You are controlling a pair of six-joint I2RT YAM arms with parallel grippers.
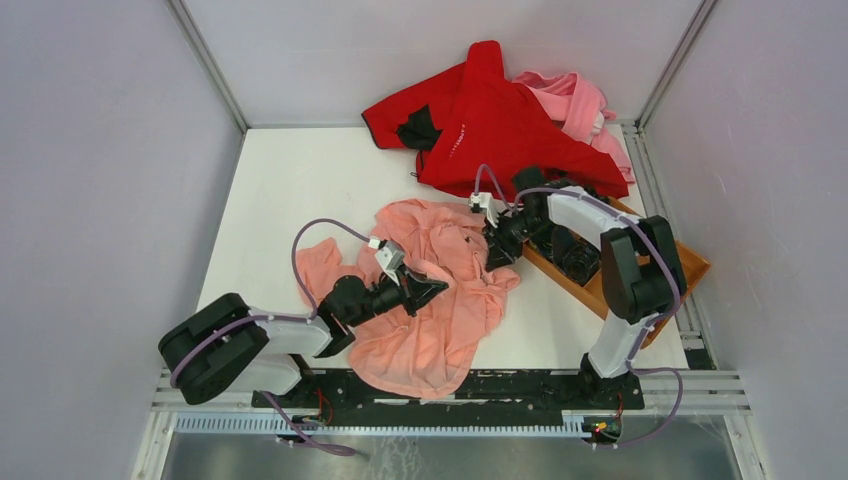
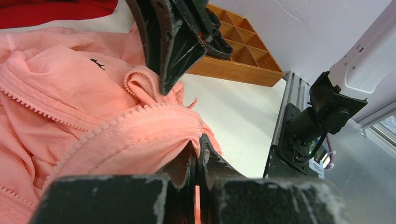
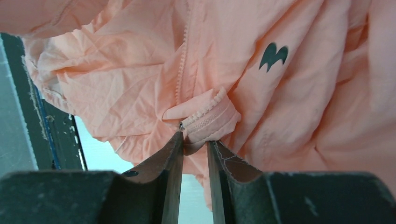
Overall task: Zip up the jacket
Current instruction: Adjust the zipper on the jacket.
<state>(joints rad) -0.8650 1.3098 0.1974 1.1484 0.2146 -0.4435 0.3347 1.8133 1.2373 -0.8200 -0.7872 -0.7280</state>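
Observation:
The salmon-pink jacket (image 1: 440,320) lies crumpled on the white table between both arms, unzipped, with its zipper teeth (image 2: 116,123) showing. My left gripper (image 1: 437,288) is shut on a fold of the jacket's zipper edge (image 2: 140,140), its jaws pressed together (image 2: 199,142). My right gripper (image 1: 497,247) is opening around a small folded loop of the zipper tape (image 3: 205,119) at its fingertips (image 3: 175,140). It also shows in the left wrist view (image 2: 166,86), letting go of that loop (image 2: 140,81). A small dark logo (image 3: 273,56) marks the jacket.
A bright red garment (image 1: 490,120) and a paler pink one (image 1: 580,100) lie at the back of the table. A wooden compartment tray (image 1: 600,290) with dark items sits at the right, under my right arm. Grey walls enclose the table.

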